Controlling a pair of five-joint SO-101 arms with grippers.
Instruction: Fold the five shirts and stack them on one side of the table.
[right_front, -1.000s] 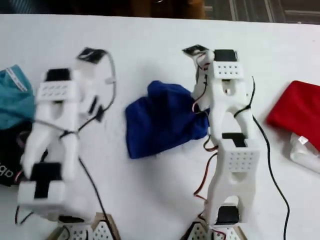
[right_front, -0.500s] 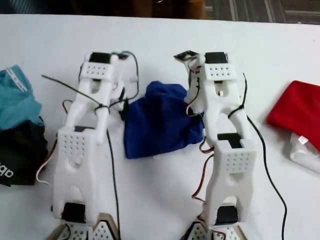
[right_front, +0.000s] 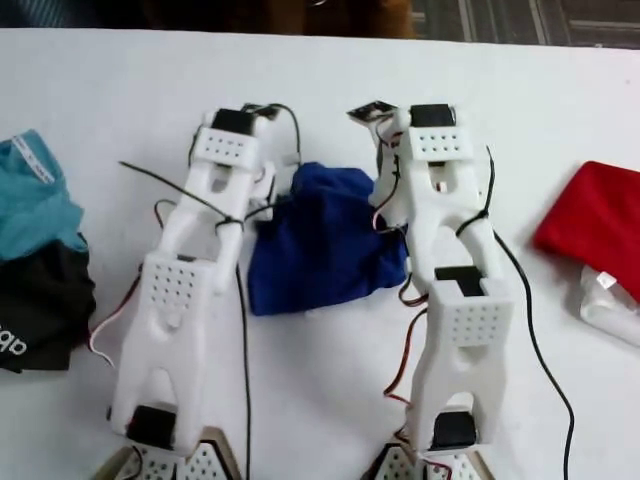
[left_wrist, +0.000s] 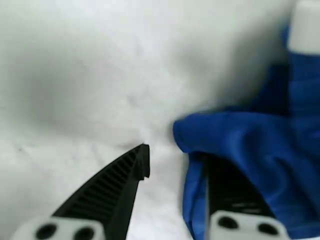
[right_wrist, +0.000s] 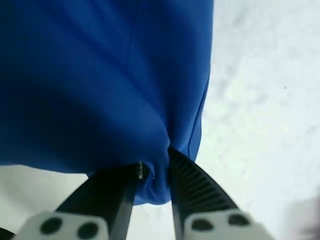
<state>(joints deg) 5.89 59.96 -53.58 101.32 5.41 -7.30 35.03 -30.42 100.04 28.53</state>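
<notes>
A crumpled blue shirt lies bunched near the middle of the white worktop, between the two arms. The right tool is closed on a gathered fold at the shirt's edge, on the side nearer the right edge of the worktop. The fabric is pinched tight between its two dark ribbed fingers, and the rest of the cloth spreads away from them. The left tool stands wide open at the opposite side of the shirt. One finger tip rests over bare worktop just beside the cloth, and the other finger is tucked under a rolled blue hem, so the shirt's edge sits between the jaws without being clamped. At the left edge of the worktop a teal shirt lies touching a black shirt, the black one nearer the front edge. At the right edge a red shirt lies with a pale cloth touching its front side.
</notes>
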